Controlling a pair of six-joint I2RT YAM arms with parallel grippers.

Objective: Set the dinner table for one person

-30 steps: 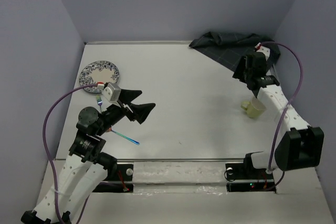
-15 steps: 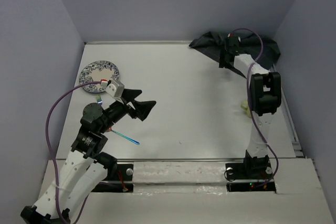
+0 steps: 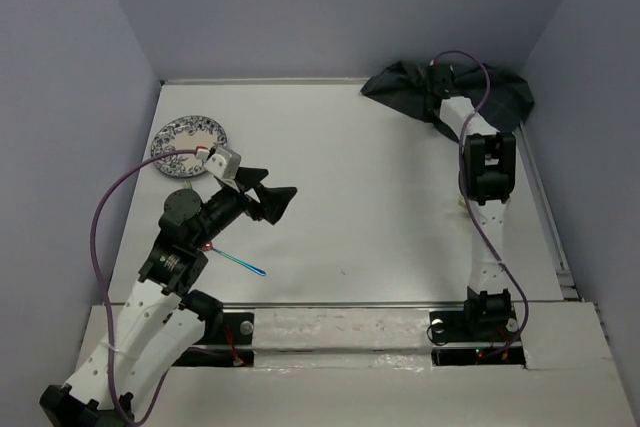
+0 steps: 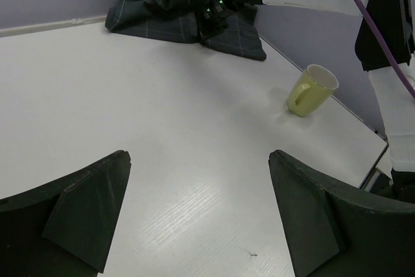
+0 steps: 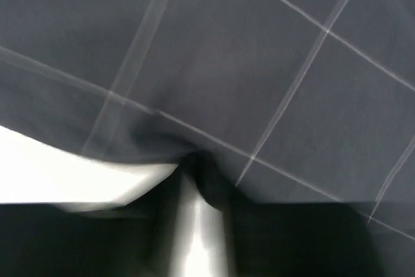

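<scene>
Far left, the round white plate with blue patterning [image 3: 190,139] waits near the back edge, not yet laid at a place. The left gripper [image 4: 198,160] hovers elbow-bent over the large white dinner table [image 3: 350,197] spread under both arms, fingers wide and empty (idle, I'd guess). At the far right corner the outstretched right gripper [image 4: 207,27] pinches a fold of the dark grey cloth with pale grid lines [image 4: 155,14], probably meant as a placemat.

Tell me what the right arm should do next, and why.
Probably lift a little and draw the cloth toward the middle of the table. The right gripper looks pinched on a fold at its edge, and the cloth lies bunched in the far right corner.
</scene>
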